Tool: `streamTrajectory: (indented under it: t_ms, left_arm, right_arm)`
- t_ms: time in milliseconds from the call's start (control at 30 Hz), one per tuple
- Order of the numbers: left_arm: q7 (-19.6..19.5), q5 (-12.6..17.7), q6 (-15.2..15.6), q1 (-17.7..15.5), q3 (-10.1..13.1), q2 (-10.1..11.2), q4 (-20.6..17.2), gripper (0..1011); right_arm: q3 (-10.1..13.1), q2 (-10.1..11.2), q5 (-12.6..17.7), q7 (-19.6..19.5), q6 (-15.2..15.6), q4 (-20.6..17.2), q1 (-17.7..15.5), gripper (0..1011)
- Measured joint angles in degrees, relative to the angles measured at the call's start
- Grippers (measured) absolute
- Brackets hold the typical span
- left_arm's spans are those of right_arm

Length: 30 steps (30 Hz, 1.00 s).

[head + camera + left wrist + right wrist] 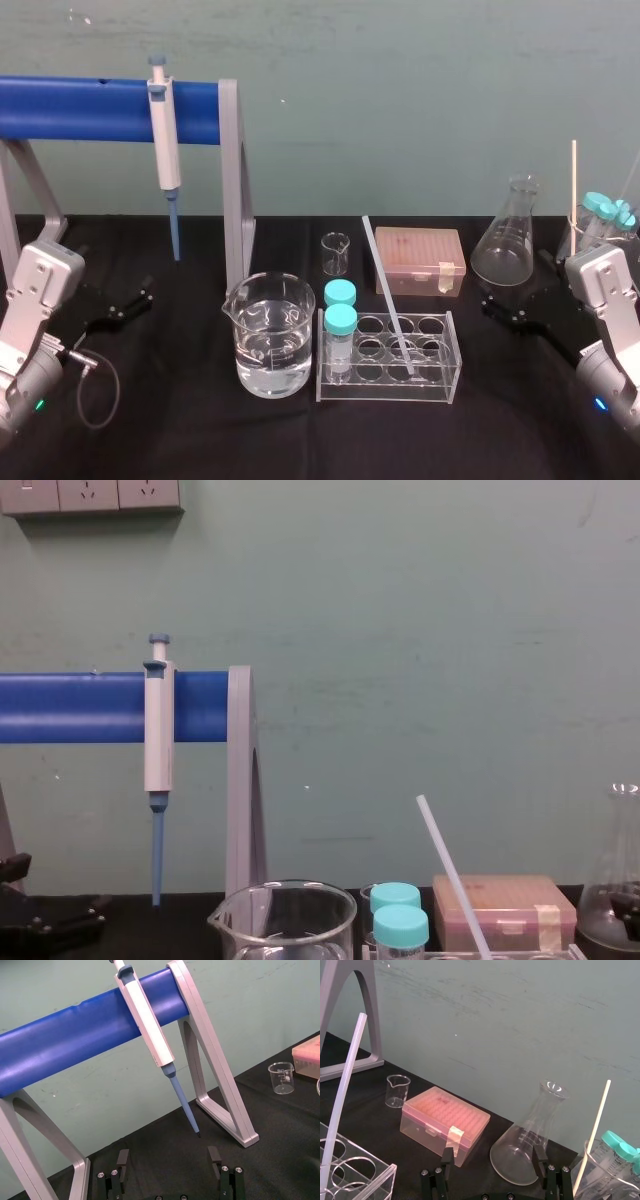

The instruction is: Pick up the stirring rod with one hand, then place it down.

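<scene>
Black table, green wall behind it, usual lab clutter. The stirring rod (388, 295) is standing at a slant in the clear rack (440, 385) around the middle of the table. Its bottom end is down in one of the empty holes and its top end leans off to the far left. Nothing touches it apart from the rack.

Two teal-capped vials (340, 325) sit in the rack's left end, and a beaker of water (268, 345) is just left of that. On the far side there's a small empty beaker (336, 253) and a pink box (418, 260). A flask (508, 240) is off to the right.

My right gripper (493, 1157) is on the right side of the table near the flask, fingers spread wide with nothing between them, well apart from the rod. My left gripper (168, 1160) is parked at the far left by the blue stand with the pipette (150, 1025), also spread and empty.

Progress-wise it's basically zero, as far as I can judge. The rod isn't grabbed, so the lift and the put-down are both left to do. The right side looks like the closer one to go with.
</scene>
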Motion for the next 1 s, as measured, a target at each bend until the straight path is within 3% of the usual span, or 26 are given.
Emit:
streamTrajectory:
  t_ms: [1000]
  left_arm:
    - [0.00, 0.00, 0.00, 0.00, 0.00, 0.00, 0.00, 1000]
  right_arm:
    - [0.00, 0.00, 0.00, 0.00, 0.00, 0.00, 0.00, 1000]
